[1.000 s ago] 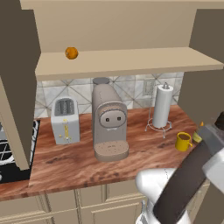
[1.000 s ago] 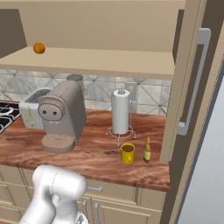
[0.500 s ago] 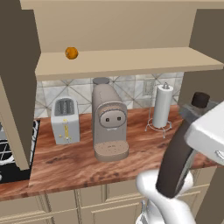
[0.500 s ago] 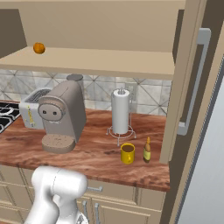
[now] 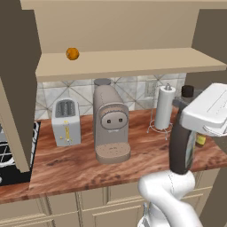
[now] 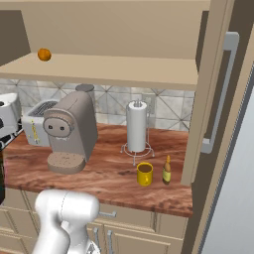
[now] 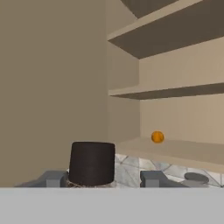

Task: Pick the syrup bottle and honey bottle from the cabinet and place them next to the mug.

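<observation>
Roughly, reading across with the mug (image 6: 144,173) as the reference. Far up and left of the mug, a round orange fruit (image 6: 44,54) sat on the cabinet (image 6: 124,74) shelf. Left of the mug stood the coffee machine (image 6: 69,131). Just behind the mug stood the paper towel roll (image 6: 136,128). The honey bottle (image 6: 167,170) stood upright on the counter (image 6: 99,173), just right of the mug and not touching it.

The syrup bottle (image 7: 92,162) was off the shelf. In the hand view its black cap rose between the two tips of the gripper (image 7: 103,179), nearer the left tip, long axis upright in that view. The jaws stood part-way closed. The tips cleared the narrow cap on both sides, so I judged them closed on the wider body below, out of sight. In the left base view the cap showed just right of the towel roll, well above counter level.

The next move turned on height. The bottle hung above the mug's level, on the mug's near side by my reading. How far to either side, I couldn't tell. A free spot looked open left of the mug.
</observation>
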Tool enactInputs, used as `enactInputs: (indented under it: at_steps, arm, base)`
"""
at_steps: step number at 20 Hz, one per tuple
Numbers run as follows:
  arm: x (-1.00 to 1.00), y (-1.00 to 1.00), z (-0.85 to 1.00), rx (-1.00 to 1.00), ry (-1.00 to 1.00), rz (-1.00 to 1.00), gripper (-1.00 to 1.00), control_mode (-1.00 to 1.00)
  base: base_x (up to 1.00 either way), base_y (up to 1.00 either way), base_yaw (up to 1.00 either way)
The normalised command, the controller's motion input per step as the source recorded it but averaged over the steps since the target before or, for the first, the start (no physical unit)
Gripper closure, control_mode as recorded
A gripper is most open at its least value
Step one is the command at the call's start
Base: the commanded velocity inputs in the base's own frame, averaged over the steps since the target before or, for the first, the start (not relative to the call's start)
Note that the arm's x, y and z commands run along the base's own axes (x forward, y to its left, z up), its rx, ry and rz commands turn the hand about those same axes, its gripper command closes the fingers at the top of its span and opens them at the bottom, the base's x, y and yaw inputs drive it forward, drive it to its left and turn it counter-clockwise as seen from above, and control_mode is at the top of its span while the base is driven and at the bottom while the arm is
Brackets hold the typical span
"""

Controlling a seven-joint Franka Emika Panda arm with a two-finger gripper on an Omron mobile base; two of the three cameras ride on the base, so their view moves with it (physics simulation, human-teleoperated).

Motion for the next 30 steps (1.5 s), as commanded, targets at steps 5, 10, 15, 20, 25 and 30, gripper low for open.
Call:
enactInputs:
  at_steps: [5,10,15,20,25,30]
  arm:
    - [0.96,-0.04,-0.94,0.0,-0.25,0.09,1.0,-1.0]
    - [0.45,-0.09,-0.79,0.0,-0.29,0.08,1.0,-1.0]
    - [0.01,-0.11,-0.99,0.18,-0.33,0.06,1.0,-1.0]
    - [0.0,-0.02,-0.95,0.23,-0.3,0.07,1.0,-1.0]
    - [-0.02,0.02,-0.09,0.09,-0.07,0.01,1.0,-1.0]
    - [0.22,0.06,-0.68,0.07,0.05,0.11,1.0,-1.0]
  base:
    - [0.0,0.0,0.0]
    - [0.0,0.0,0.0]
    - [0.0,0.0,0.0]
    - [0.0,0.0,0.0]
    - [0.0,0.0,0.0]
    - [0.0,0.0,0.0]
